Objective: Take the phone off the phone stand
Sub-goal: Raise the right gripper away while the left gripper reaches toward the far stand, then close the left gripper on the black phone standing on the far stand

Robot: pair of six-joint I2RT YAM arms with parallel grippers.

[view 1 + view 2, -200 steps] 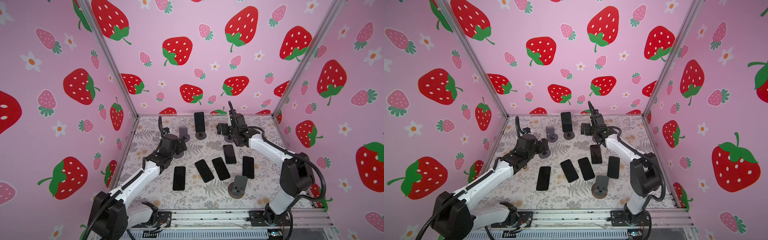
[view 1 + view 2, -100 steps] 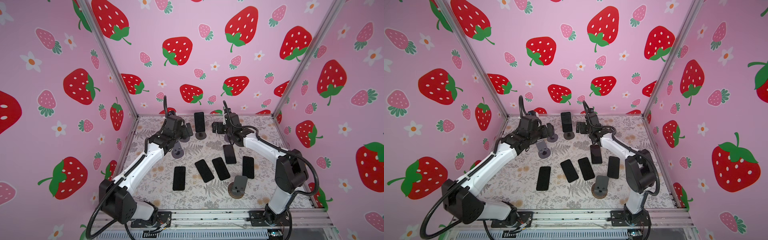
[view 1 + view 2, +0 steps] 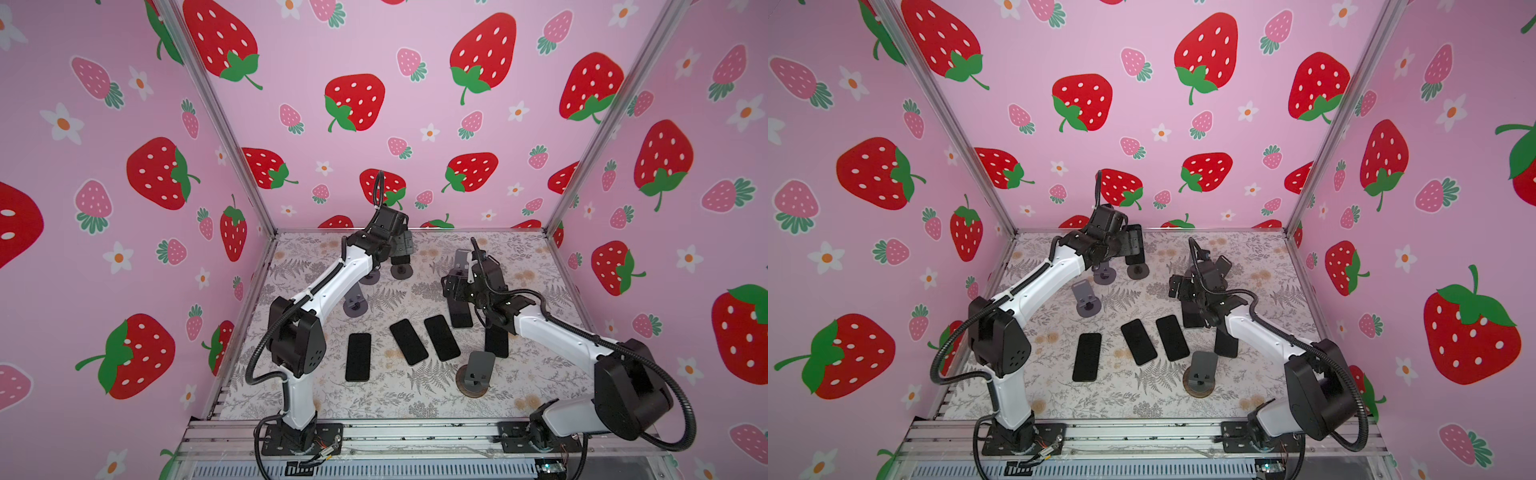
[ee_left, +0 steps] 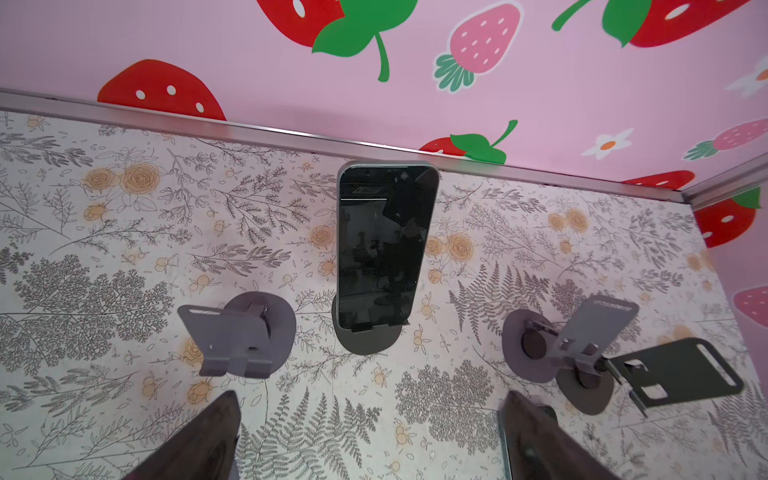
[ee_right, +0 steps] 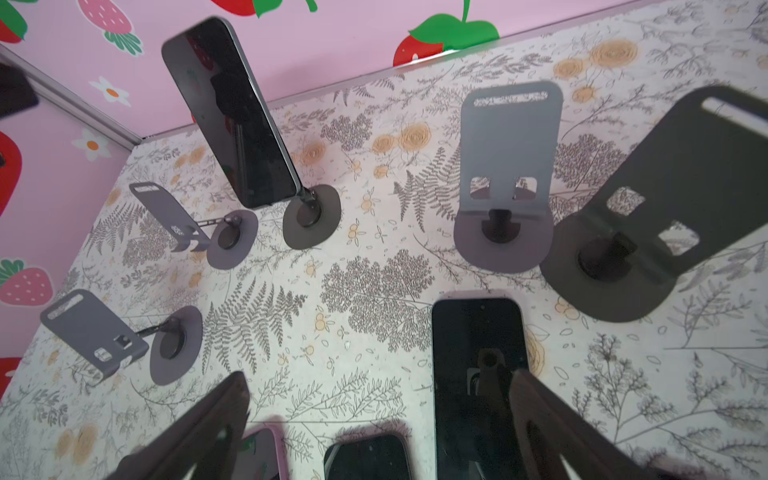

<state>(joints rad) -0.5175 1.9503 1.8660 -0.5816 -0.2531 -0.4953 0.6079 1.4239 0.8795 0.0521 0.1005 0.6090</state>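
Note:
A black phone (image 4: 384, 245) stands upright on a dark round-based phone stand (image 4: 368, 340) close to the back wall. It also shows in the right wrist view as the phone (image 5: 230, 112) on its stand (image 5: 311, 216). In both top views my left gripper (image 3: 399, 245) (image 3: 1125, 245) hangs just in front of this phone and covers most of it; its lower end and the stand base (image 3: 402, 271) still show. In its wrist view the left gripper (image 4: 370, 397) is open and empty, short of the stand. My right gripper (image 3: 455, 286) (image 5: 378, 376) is open above phones lying flat.
Several black phones lie flat mid-table, such as one (image 3: 358, 356) and another (image 3: 441, 337). Empty stands stand around: one (image 3: 355, 301) at the left, one (image 3: 478, 370) at the front, two (image 4: 237, 336) (image 4: 582, 332) flanking the loaded stand. The pink back wall (image 3: 415, 124) is close.
My left gripper has swung from the table's left-middle to the back, up to the phone on the stand. The right gripper has drawn back from the rear toward the flat phones.

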